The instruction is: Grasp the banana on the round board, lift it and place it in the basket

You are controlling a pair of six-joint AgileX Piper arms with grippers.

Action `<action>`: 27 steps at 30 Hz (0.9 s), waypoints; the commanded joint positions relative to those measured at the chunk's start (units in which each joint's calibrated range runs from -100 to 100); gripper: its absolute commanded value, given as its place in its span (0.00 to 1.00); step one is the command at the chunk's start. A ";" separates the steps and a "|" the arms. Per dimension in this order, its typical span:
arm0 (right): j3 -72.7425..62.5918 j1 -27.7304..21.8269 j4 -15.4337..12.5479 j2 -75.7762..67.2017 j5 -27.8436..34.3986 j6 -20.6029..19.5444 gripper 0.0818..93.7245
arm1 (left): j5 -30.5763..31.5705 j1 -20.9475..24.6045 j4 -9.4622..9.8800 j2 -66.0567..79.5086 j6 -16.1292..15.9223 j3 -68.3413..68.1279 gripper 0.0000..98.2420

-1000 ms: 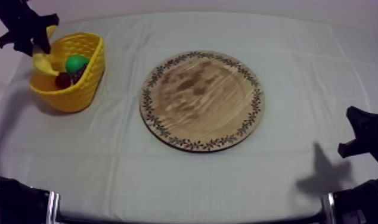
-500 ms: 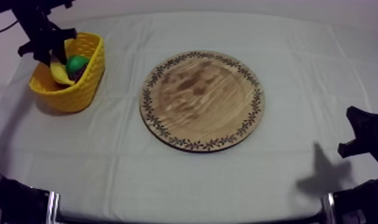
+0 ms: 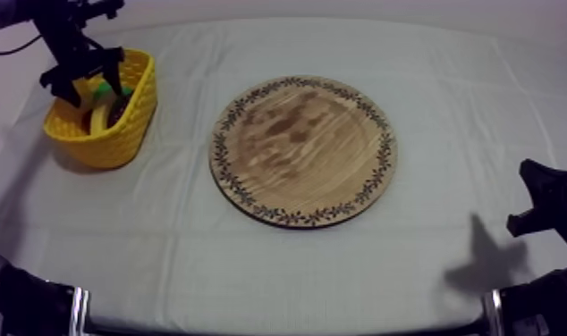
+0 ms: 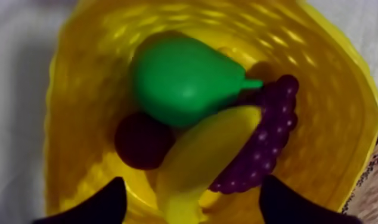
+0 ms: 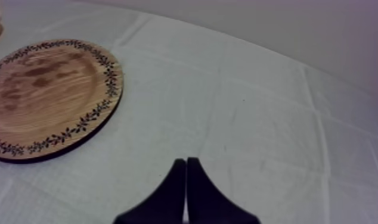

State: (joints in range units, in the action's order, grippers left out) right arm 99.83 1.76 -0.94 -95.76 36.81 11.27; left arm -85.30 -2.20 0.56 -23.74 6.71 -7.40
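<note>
**Top view.** At the upper left of the frame the left pincer (image 3: pixel 94 82) hangs over the yellow basket (image 3: pixel 126 143) with its two fingers spread. A second ago it was pinching the banana (image 3: pixel 100 107) at the basket's rim. Now the banana lies inside, let go, so the placing looks done. The wooden board (image 3: pixel 302 150) at mid-frame is bare. The right pincer (image 3: pixel 542 201) sits at the right edge, well apart from both, over the cloth-covered worktop (image 3: pixel 466 80).

**Left wrist view.** The spread fingers flank the banana, which rests in the basket against a pear (image 4: pixel 182 80), a bunch of grapes (image 4: pixel 275 137) and a small red fruit (image 4: pixel 141 140). Only the basket's walls look likely to hinder a lift.

**Right wrist view.** The right pincer's fingers are pressed together into a narrow wedge above bare cloth, near the board.
</note>
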 commanded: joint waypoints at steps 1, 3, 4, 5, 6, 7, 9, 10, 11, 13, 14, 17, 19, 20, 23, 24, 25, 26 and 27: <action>0.05 0.00 -0.02 0.00 -0.03 -0.01 0.00 | 0.28 0.09 -0.05 -0.01 -0.02 -0.13 0.93; 0.05 0.00 -0.02 0.00 -0.03 -0.01 0.00 | 0.40 0.15 -0.06 0.07 -0.03 -0.25 0.95; 0.05 0.00 -0.02 0.00 -0.03 -0.01 0.00 | 0.43 0.17 -0.06 0.18 -0.04 -0.30 0.96; 0.05 0.00 -0.02 0.00 -0.03 -0.01 0.00 | 0.48 0.18 -0.05 0.36 -0.02 -0.37 0.96; 0.05 0.00 -0.02 0.00 -0.03 -0.01 0.00 | 0.52 0.19 -0.05 0.59 0.02 -0.45 0.95; 0.05 0.00 -0.02 0.00 -0.03 -0.01 0.00 | 0.56 0.20 -0.05 0.90 0.07 -0.54 0.94; 0.05 0.00 -0.02 0.00 -0.03 -0.01 0.00 | 0.62 0.21 0.02 1.79 0.31 -0.74 0.92; 0.05 0.00 -0.02 0.00 -0.03 -0.01 0.00 | 0.64 0.21 0.01 2.37 0.41 -0.84 0.90; 0.05 0.00 -0.02 0.00 -0.03 -0.01 0.00 | 0.65 0.19 0.02 3.08 0.54 -0.95 0.89; 0.05 0.00 -0.02 0.00 -0.03 -0.01 0.00 | 0.66 0.13 0.09 4.86 0.84 -1.22 0.87; 0.05 0.00 -0.02 0.00 -0.03 -0.01 0.00 | 0.67 0.09 0.11 5.91 1.00 -1.42 0.86; 0.05 0.00 -0.02 0.00 -0.03 -0.01 0.00 | 0.72 -0.16 0.24 9.68 1.62 -2.07 0.85; 0.05 0.00 -0.02 0.00 -0.03 -0.01 0.00 | 0.92 -0.44 0.31 12.70 2.06 -2.80 0.85; 0.05 0.00 -0.02 0.00 -0.03 -0.01 0.00 | 1.11 -0.57 0.35 14.34 2.26 -3.29 0.85; 0.05 0.00 -0.02 0.00 -0.03 -0.01 0.00 | 2.27 -0.84 0.27 19.74 2.52 -5.51 0.84; 0.05 0.00 -0.02 0.00 -0.03 -0.01 0.00 | 2.79 -0.91 0.23 21.60 2.53 -6.46 0.83; 0.05 0.00 -0.02 0.00 -0.03 -0.01 0.00 | 3.37 -1.01 0.21 23.49 2.53 -7.53 0.82; 0.05 0.00 -0.02 0.00 -0.03 -0.01 0.00 | 3.99 -1.14 0.19 25.44 2.52 -8.71 0.81; 0.05 0.00 -0.02 0.00 -0.03 -0.01 0.00 | 4.72 -1.30 0.19 27.43 2.53 -10.07 0.79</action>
State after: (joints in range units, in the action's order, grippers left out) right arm 99.83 1.76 -0.94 -95.76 36.81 11.27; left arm -81.42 -3.45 0.80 -1.07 9.24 -15.67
